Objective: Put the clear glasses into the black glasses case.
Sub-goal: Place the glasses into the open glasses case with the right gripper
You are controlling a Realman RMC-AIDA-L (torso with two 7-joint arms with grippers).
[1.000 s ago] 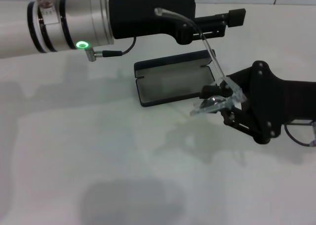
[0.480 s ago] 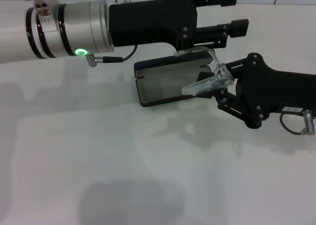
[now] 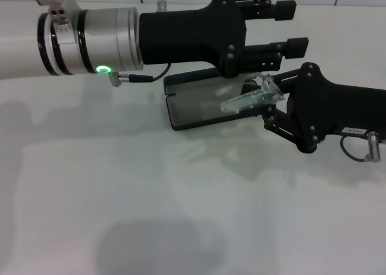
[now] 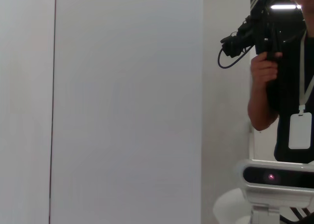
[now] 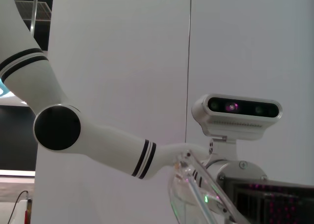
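Right tool (image 3: 269,100) clamped on clear glasses (image 3: 250,97), holding them high above the open black glasses case (image 3: 199,100) near the table's (image 3: 120,184) far edge. Left tool (image 3: 289,29) fingers spread, empty, over the case's far side.

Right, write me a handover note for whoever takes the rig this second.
Right gripper: shut on the glasses, holding them high above the right end of the open case.
Left gripper: open, holding nothing, stretched across above the far side of the case.
Case: lies open on the table, grey lining up, nothing in it yet.
Done: glasses picked up and brought over the case.
Left: lower the glasses into the lining, release, draw the right gripper back. Mind the left gripper close overhead.
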